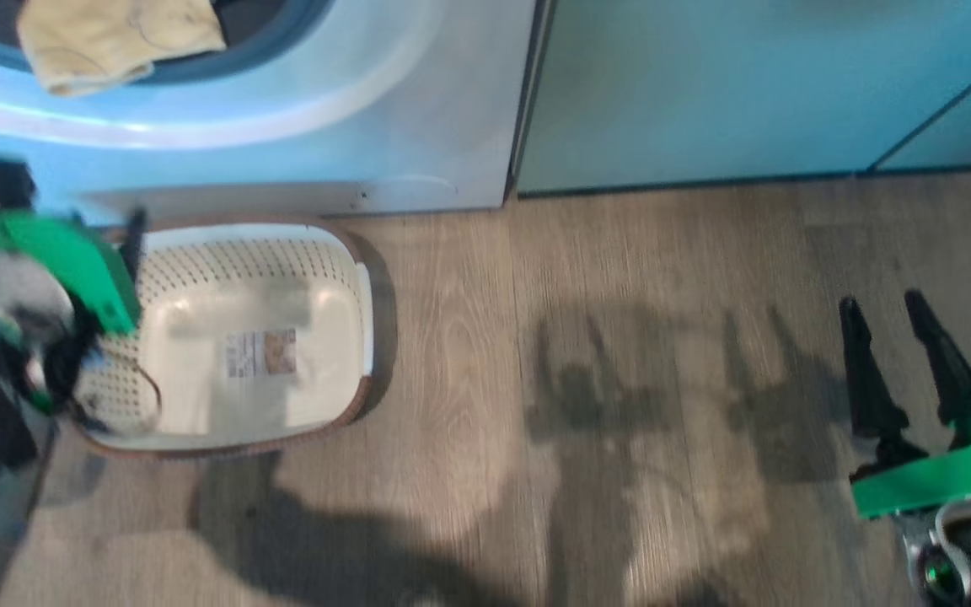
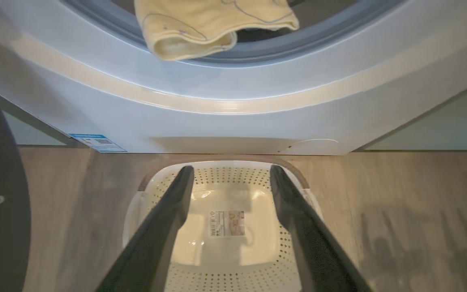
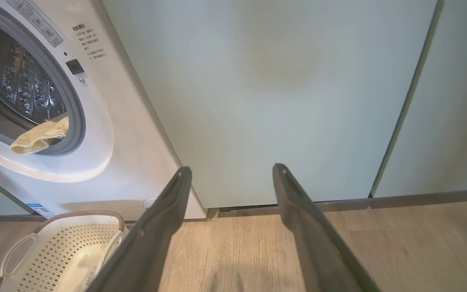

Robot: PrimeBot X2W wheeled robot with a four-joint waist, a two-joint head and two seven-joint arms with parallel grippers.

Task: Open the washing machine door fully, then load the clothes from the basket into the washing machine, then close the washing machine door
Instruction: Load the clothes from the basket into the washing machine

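Wood floor (image 1: 620, 278); basket (image 1: 224, 261) before washing machine (image 1: 418, 110), cream garment (image 1: 115, 42) draped over gasket (image 2: 318, 42); left gripper (image 2: 231, 168), right gripper (image 3: 232, 168) jaws spread.

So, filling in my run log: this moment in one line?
basket empty | cream garment draped over gasket | left hand open | right hand open

Perforated basket (image 1: 233, 257) before washing machine (image 1: 325, 160)

Showing a grey-brown plank floor (image 1: 469, 278), darkening under soft shadows (image 1: 587, 388). Meeting pale green cabinet panels (image 1: 705, 84) along a dark base strip (image 1: 688, 181).
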